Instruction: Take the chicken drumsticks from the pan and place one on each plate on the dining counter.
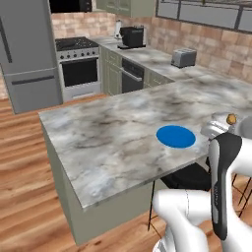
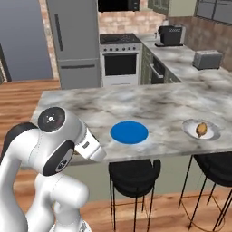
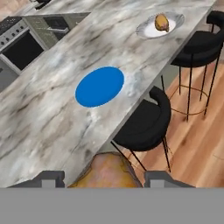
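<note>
Hand view, looking along my fingers (image 3: 104,178): the two dark tips stand partly apart at the bottom edge, and between them sits a golden-brown browned chicken drumstick (image 3: 106,173), so I judge I have it pinched at about half my spread. Beyond it lies the long grey-and-white veined marble worktop (image 3: 52,118). The flat bright blue round plate (image 3: 99,86) rests near the stool-side edge and is bare. Further along that same edge, the white-grey round plate with a raised rim (image 3: 148,29) already carries the other small golden-orange drumstick (image 3: 162,22).

So, by my reckoning, half the job is done: one piece is delivered to the white-grey plate, and the second is in my grip but not yet set down. What is left is to bring it over the blue plate, lower it and let go.

The right base view gives both plates side by side, the blue one (image 2: 129,132) toward the middle of the near edge and the white-grey one (image 2: 201,130) with its drumstick (image 2: 201,129) toward the far end, above the black stools (image 2: 133,176). The left base view shows the blue plate (image 1: 175,136) plainly, but my own arm covers much of the white-grey plate (image 1: 216,129), leaving a glimpse of its drumstick (image 1: 231,118).
</note>
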